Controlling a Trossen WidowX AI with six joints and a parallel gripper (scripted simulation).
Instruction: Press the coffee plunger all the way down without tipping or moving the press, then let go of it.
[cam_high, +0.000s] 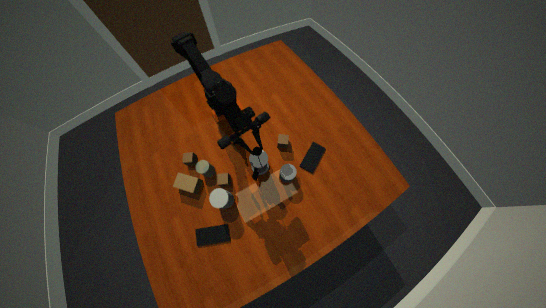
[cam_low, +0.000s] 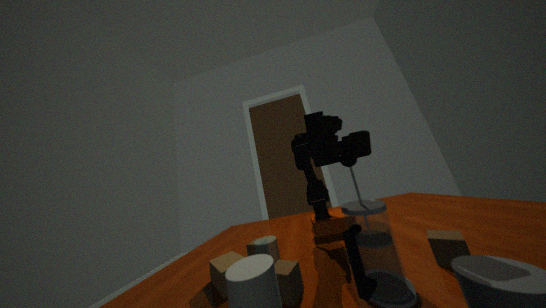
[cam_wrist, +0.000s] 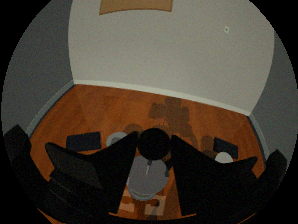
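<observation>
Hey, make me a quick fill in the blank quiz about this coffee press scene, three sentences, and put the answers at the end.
1. The gripper is shut on the plunger's ______.
2. The plunger rod shows above the lid, so the plunger is not yet fully ______.
3. In the top view, the coffee press stands on a table made of ______.

Missing words: knob; down; wood
</observation>
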